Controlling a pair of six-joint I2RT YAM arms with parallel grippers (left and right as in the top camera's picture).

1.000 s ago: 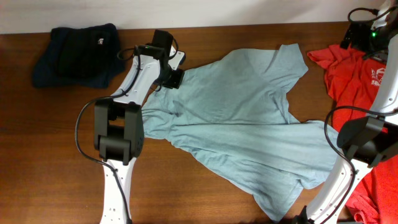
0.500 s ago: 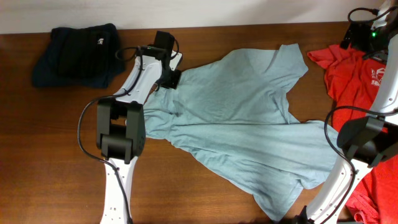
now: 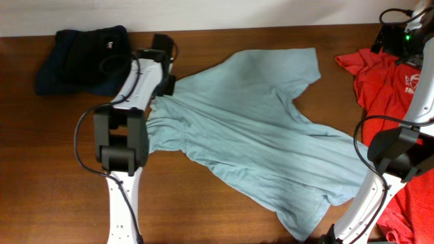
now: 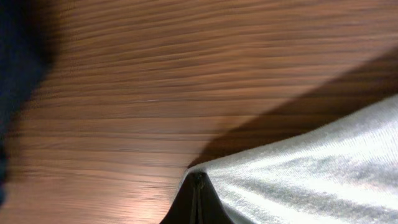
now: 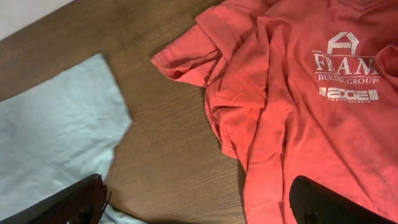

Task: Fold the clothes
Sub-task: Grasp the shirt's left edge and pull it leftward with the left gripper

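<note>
Looking down, we saw the left gripper (image 4: 198, 194) pinching the pale blue-grey T-shirt (image 3: 258, 135). The right gripper (image 5: 194, 190) hung spread wide near the coral-red T-shirt (image 5: 298, 124).

Your pale blue-grey T-shirt (image 3: 258, 135) lies unfolded and spread across the middle of the bench (image 3: 203, 203), running slantwise from 10 o'clock down to 5 o'clock. It is plain and rumpled, with long creases along its length. One short sleeve (image 3: 305, 61) points to 1 o'clock. Its 10 o'clock edge is raised, with a shadow beneath it. Your coral-red T-shirt (image 3: 386, 78) lies crumpled at 2 o'clock, close to the blue one, its white chest print (image 5: 345, 68) facing up.
</note>
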